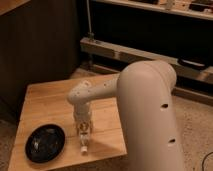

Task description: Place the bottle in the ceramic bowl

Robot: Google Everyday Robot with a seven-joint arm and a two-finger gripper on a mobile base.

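**End effector over bottle, bowl waiting to 1 side**

Seen from above and behind a bulky white arm: a wooden counter (pixel 50 100) carrying 2 task items. End effector (pixel 83 131) pointed straight down near the counter's front edge, directly above the bottle (pixel 84 145), which stands or hangs just below it, pale cap end lowest, close to the front lip of the wood. Contact between the 2 not resolvable here; whether clenched, released or grasping the bottle — cannot tell. Ceramic bowl (pixel 45 143) resting on the counter's front-left corner, glossy black, nothing inside, near the bottle but clearly apart from it.

Judged stage: at or just around the pick, with the carry to the bowl not yet done.

Risks from here, as a judgement only. Bottle slim and light, so likely to tip or roll if nudged off-centre rather than squeezed squarely. Position close to the front edge leaves little margin: 1 sideways knock could send it off the counter. A shallow, slick bowl offers little wall to stop a rolling bottle, so a high or tilted release could let it skid out. A low sweep toward the bowl could also clip the rim and shove it.
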